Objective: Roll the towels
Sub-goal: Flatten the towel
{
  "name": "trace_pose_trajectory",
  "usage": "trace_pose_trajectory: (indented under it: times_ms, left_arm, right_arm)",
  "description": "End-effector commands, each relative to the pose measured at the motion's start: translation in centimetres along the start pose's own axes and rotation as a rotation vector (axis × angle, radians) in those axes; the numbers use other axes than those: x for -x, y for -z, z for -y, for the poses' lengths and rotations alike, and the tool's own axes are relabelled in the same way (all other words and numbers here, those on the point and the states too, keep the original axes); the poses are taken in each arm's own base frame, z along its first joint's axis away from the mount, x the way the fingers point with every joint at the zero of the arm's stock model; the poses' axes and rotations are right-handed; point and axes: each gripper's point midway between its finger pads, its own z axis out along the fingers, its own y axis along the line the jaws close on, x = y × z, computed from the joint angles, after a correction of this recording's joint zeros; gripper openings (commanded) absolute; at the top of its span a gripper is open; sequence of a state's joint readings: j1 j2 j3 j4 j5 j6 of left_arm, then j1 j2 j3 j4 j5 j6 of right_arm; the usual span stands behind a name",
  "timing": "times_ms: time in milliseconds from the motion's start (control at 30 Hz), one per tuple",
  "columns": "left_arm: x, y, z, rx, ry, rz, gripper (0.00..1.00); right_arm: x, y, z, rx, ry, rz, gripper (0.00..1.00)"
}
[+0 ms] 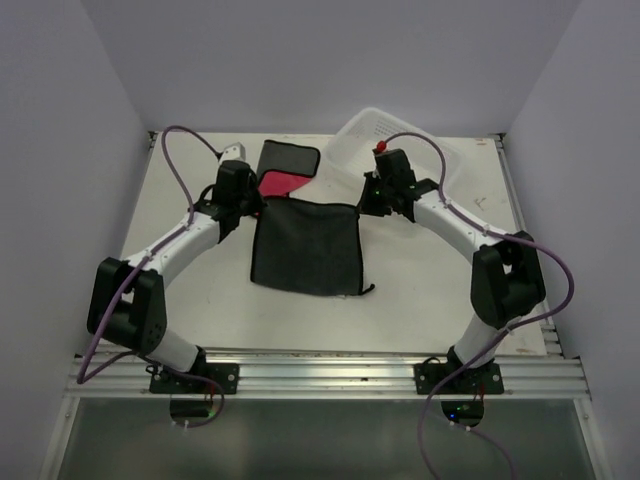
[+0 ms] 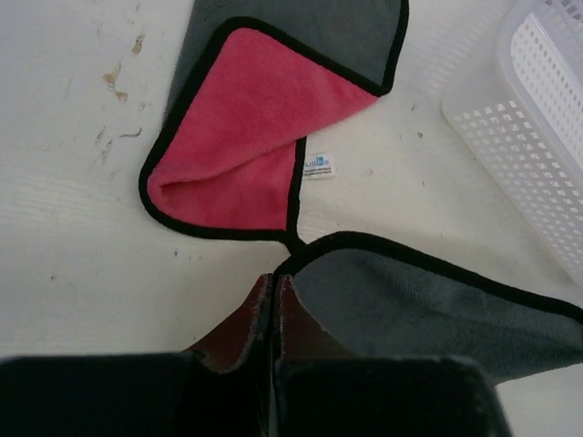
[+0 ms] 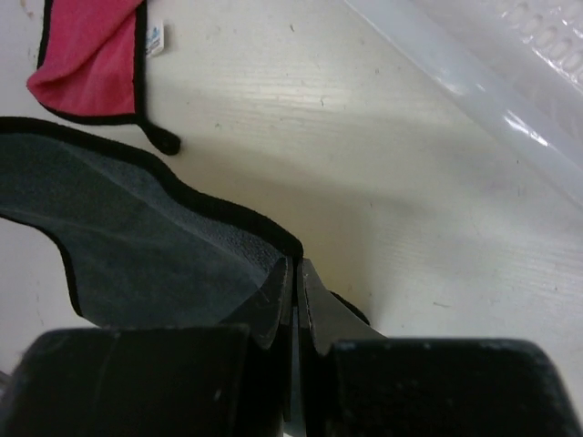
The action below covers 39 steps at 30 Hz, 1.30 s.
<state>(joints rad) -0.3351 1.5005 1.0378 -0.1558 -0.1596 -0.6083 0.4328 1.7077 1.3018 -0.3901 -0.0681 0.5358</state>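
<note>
A dark grey towel (image 1: 305,250) with a black hem lies spread in the middle of the table, its far edge raised a little. My left gripper (image 1: 256,208) (image 2: 274,278) is shut on its far left corner, where the hem (image 2: 437,309) runs into the fingertips. My right gripper (image 1: 364,205) (image 3: 297,262) is shut on the far right corner, and the grey cloth (image 3: 127,237) sags away to the left. A second towel (image 1: 285,168) (image 2: 237,155), grey with a red side folded up, lies flat just beyond, touched by neither gripper.
A white perforated plastic basket (image 1: 400,140) (image 2: 547,118) (image 3: 492,55) stands at the back right, close behind my right gripper. White walls close in the table on both sides and at the back. A metal rail runs along the near edge.
</note>
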Motion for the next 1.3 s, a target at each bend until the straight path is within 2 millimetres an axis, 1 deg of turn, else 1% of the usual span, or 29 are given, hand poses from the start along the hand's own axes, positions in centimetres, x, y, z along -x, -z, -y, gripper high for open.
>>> trace_pose_trajectory:
  times_ms: [0,33,133,233,333,367,400,433,500,533,567,600,633,667,700,733,767,800,833,900,933,967,1000,1033,1067,1133,1167,1200,1267]
  left_arm:
    - [3.2,-1.2,2.2,-0.079,-0.027,0.079,0.0]
    - [2.8,-1.9,2.1,-0.078,-0.031,0.068,0.0]
    - [3.1,-2.4,2.6,-0.102,-0.026,0.075,0.0]
    - [4.1,-1.8,3.5,-0.142,-0.019,0.086,0.0]
    - [5.4,0.0,3.8,-0.155,-0.012,0.133,0.0]
    - [4.7,0.3,3.4,-0.149,-0.01,0.123,0.0]
    - [4.7,1.0,3.4,-0.162,-0.008,0.126,0.0]
    - [5.3,2.4,3.7,-0.184,-0.005,0.151,0.0]
    - [4.1,3.6,3.4,-0.208,-0.003,0.134,0.0]
    - [4.7,5.3,3.7,-0.238,0.002,0.162,0.0]
    - [3.5,5.8,3.2,-0.245,0.002,0.144,0.0]
    - [2.8,6.6,3.4,-0.28,0.002,0.13,0.0]
    - [3.3,8.7,3.7,-0.318,0.008,0.165,0.0]
    - [1.7,9.0,3.0,-0.323,0.018,0.14,0.0]
    - [2.0,11.3,3.6,-0.384,0.021,0.171,0.0]
    - [1.6,12.3,3.7,-0.415,0.021,0.172,0.0]
    - [0.3,12.9,3.4,-0.435,0.025,0.151,0.0]
    - [-0.2,14.1,3.9,-0.486,0.02,0.141,0.0]
    - [0.4,16.3,4.3,-0.534,0.02,0.182,0.0]
    - [0.4,18.4,4.3,-0.565,0.03,0.194,0.0]
    - [1.3,20.5,4.5,-0.595,0.034,0.245,0.0]
    - [2.2,21.9,4.7,-0.607,0.046,0.271,0.0]
    - [3.1,23.2,4.8,-0.617,0.054,0.308,0.0]
    - [3.7,23.8,5.0,-0.619,0.059,0.321,0.0]
    - [4.8,24.9,5.4,-0.626,0.064,0.338,0.0]
    - [5.5,24.3,5.7,-0.601,0.075,0.318,0.0]
    - [6.2,24.4,5.9,-0.588,0.09,0.312,0.0]
    - [6.4,22.8,5.6,-0.536,0.107,0.294,0.0]
    - [6.6,20.9,5.2,-0.48,0.131,0.28,0.0]
  right_arm:
    - [4.0,-0.1,-1.5,0.037,0.039,0.111,0.0]
    - [4.1,-0.4,-1.4,0.031,0.042,0.113,0.0]
    - [5.2,-0.6,-1.1,0.018,0.043,0.154,0.0]
    - [5.6,-0.3,-1.2,0.023,0.046,0.149,0.0]
    - [6.0,1.5,-1.8,0.05,0.062,0.174,0.0]
    - [6.0,2.9,-1.9,0.062,0.067,0.19,0.0]
    - [5.9,3.5,-2.1,0.073,0.069,0.195,0.0]
    - [5.5,4.2,-2.3,0.086,0.071,0.186,0.0]
    - [4.6,6.5,-3.1,0.129,0.085,0.194,0.0]
    - [4.2,7.5,-3.5,0.144,0.096,0.196,0.0]
    - [2.7,7.8,-3.0,0.135,0.115,0.173,0.0]
    - [1.6,8.4,-3.6,0.147,0.139,0.162,0.0]
    - [1.6,10.7,-4.2,0.17,0.151,0.202,0.0]
    - [-0.2,11.0,-3.6,0.159,0.156,0.172,0.0]
    - [-1.1,12.1,-4.1,0.175,0.166,0.174,0.0]
    - [-1.7,14.4,-4.3,0.194,0.17,0.192,0.0]
    - [-2.5,15.4,-4.3,0.205,0.158,0.192,0.0]
    - [-3.1,16.4,-4.5,0.22,0.154,0.191,0.0]
    - [-3.6,18.7,-4.5,0.243,0.147,0.206,0.0]
    - [-4.0,20.9,-4.9,0.277,0.119,0.212,0.0]
    - [-4.3,21.9,-4.6,0.273,0.107,0.208,0.0]
    - [-3.6,23.7,-4.9,0.293,0.085,0.246,0.0]
    - [-3.4,24.5,-5.0,0.296,0.076,0.257,0.0]
    - [-3.4,25.0,-5.0,0.291,0.065,0.251,0.0]
    - [-2.6,25.6,-5.5,0.298,0.059,0.26,0.0]
    - [-2.1,25.5,-5.7,0.281,0.049,0.251,0.0]
    - [-1.6,24.8,-6.0,0.263,0.045,0.236,0.0]
    - [-1.1,24.2,-5.7,0.23,0.037,0.244,0.0]
    - [0.0,23.0,-5.7,0.192,0.032,0.249,0.0]
